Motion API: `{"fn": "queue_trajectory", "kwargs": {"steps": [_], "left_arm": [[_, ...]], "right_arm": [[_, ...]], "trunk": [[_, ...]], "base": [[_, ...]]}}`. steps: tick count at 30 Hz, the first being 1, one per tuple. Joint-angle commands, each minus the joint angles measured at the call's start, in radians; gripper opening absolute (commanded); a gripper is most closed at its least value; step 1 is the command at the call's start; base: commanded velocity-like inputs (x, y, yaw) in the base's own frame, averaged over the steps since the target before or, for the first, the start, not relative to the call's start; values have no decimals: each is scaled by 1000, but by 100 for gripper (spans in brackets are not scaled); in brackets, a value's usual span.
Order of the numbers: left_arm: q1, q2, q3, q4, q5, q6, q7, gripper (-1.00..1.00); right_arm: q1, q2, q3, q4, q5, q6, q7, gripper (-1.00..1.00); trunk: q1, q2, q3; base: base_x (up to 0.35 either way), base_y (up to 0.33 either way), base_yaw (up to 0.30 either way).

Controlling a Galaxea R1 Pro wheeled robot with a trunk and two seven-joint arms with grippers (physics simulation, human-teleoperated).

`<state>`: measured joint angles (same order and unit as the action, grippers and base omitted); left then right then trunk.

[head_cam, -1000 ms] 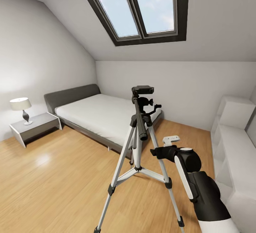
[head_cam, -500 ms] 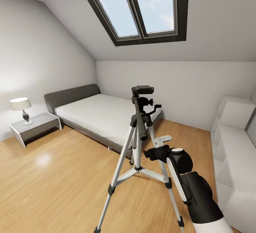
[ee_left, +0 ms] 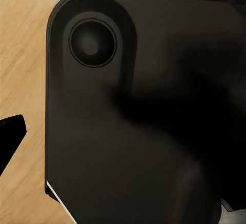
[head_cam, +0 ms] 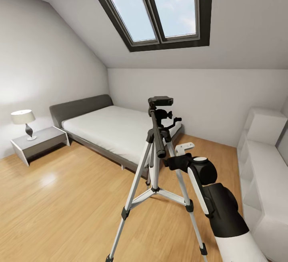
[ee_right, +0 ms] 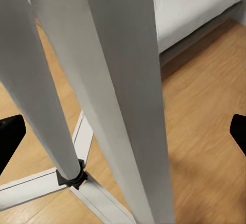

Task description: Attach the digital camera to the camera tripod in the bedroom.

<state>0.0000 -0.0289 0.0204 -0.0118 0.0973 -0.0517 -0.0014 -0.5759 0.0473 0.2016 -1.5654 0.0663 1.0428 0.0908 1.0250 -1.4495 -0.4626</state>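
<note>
Tripod reached, mounting undone | camera tripod frame centre, beside bed | our right tool spread apart by its legs | left tool unclear, black body, perhaps digital camera

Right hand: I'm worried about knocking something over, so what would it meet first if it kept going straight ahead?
Most likely the camera tripod: its silver legs stand directly ahead of the open right hand, close by, though depth is uncertain.

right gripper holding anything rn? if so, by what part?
Nothing held. The right gripper is open, fingertips wide apart, with the camera tripod legs close ahead between them, not gripped.
</note>
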Motion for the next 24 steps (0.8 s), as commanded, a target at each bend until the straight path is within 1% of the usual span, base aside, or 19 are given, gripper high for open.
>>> {"fn": "queue_trajectory", "kwargs": {"steps": [1,9,12,16,19,24], "left_arm": [[0,0,1,-1,10,-2,0,100],[0,0,1,-1,10,-2,0,100],[0,0,1,0,10,-2,0,100],[0,0,1,-1,10,-2,0,100],[0,0,1,0,10,-2,0,100],[0,0,1,0,10,-2,0,100]], "right_arm": [[-1,0,-1,-1,8,4,9,100],[-23,1,-1,1,14,4,8,100],[-40,3,-1,3,14,4,7,100],[-81,7,-1,6,13,4,6,100],[-97,8,-1,6,12,4,7,100],[-104,9,3,6,10,4,9,100]], "trunk": [[0,-1,-1],[0,-1,-1],[0,-1,-1],[0,-1,-1],[0,-1,-1],[0,-1,-1]], "base": [[0,0,0],[0,0,0],[0,0,0],[0,0,0],[0,0,0],[0,0,0]]}}
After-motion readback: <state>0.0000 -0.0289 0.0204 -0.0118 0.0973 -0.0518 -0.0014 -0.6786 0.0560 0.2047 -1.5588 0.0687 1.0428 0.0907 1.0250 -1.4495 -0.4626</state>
